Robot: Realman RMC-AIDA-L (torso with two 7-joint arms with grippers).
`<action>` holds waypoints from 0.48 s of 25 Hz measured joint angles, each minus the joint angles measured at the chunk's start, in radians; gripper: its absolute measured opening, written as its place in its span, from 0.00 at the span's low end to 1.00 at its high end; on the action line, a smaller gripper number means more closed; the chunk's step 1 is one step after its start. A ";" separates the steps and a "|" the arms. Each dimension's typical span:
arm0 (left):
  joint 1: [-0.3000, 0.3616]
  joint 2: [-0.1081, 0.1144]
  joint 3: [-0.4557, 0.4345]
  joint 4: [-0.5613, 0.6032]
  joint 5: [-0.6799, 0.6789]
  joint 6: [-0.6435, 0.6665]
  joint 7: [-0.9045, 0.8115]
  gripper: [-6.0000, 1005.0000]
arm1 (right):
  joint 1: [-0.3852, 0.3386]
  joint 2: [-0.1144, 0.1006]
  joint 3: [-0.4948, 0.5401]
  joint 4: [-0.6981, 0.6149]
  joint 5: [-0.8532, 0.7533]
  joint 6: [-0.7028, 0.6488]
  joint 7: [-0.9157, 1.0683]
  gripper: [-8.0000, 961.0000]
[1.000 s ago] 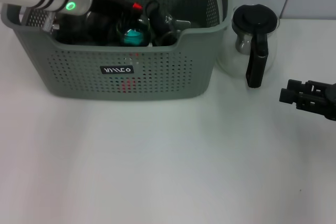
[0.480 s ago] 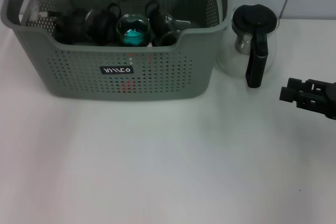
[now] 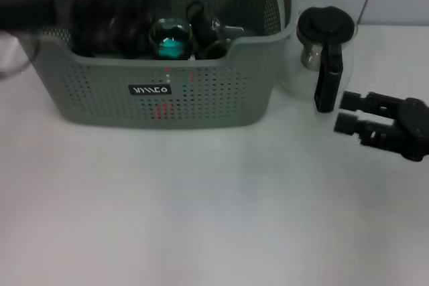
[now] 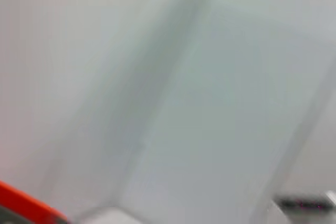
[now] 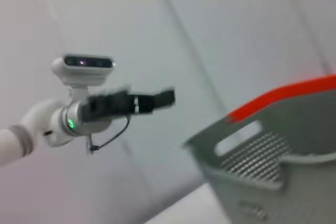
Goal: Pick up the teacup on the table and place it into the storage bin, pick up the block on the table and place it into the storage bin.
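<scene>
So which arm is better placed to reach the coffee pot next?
Right, probably: the right gripper sits open beside the coffee pot; the left gripper is over the left end of the bin.

teacup (image 3: 171, 40) in storage bin (image 3: 161, 92), coffee pot (image 3: 324, 55) right

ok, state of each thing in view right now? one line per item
storage bin: upright on the table, holding dark items and a teal-centred glass piece.
coffee pot: upright beside the bin, black lid on.
right gripper: open, empty, raised over the table near the pot.
left gripper: raised clear of the bin, motion-blurred.
</scene>
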 joint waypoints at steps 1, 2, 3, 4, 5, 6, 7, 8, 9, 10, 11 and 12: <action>0.012 0.011 0.003 -0.010 0.010 0.056 0.031 0.73 | 0.005 0.002 -0.011 -0.003 -0.008 -0.008 0.000 0.65; 0.024 0.023 0.016 -0.014 0.027 0.106 0.061 0.74 | 0.009 0.004 -0.025 -0.006 -0.019 -0.016 0.000 0.65; 0.034 0.029 0.027 -0.017 0.043 0.139 0.081 0.75 | 0.010 0.006 -0.045 -0.015 -0.034 -0.019 -0.001 0.69; 0.047 0.034 0.042 -0.017 0.070 0.162 0.092 0.76 | 0.011 0.008 -0.069 -0.025 -0.050 -0.022 -0.004 0.74; 0.057 0.034 0.053 -0.017 0.097 0.173 0.107 0.77 | 0.012 0.011 -0.102 -0.035 -0.074 -0.022 -0.013 0.78; 0.064 0.031 0.060 -0.017 0.115 0.176 0.119 0.78 | 0.013 0.013 -0.122 -0.040 -0.087 -0.020 -0.023 0.82; 0.070 0.025 0.062 -0.019 0.135 0.175 0.135 0.79 | 0.013 0.015 -0.138 -0.044 -0.099 -0.016 -0.036 0.86; 0.074 0.016 0.063 -0.026 0.162 0.172 0.158 0.80 | 0.014 0.017 -0.147 -0.044 -0.105 -0.009 -0.053 0.87; 0.075 0.009 0.065 -0.035 0.185 0.168 0.177 0.81 | 0.015 0.019 -0.148 -0.042 -0.106 -0.006 -0.066 0.88; 0.073 0.002 0.066 -0.044 0.207 0.161 0.189 0.81 | 0.015 0.021 -0.144 -0.040 -0.105 -0.002 -0.080 0.90; 0.068 -0.008 0.068 -0.057 0.242 0.149 0.204 0.82 | 0.015 0.024 -0.139 -0.038 -0.101 -0.002 -0.085 0.91; 0.063 -0.013 0.071 -0.064 0.264 0.138 0.208 0.82 | 0.015 0.026 -0.136 -0.037 -0.098 -0.001 -0.088 0.93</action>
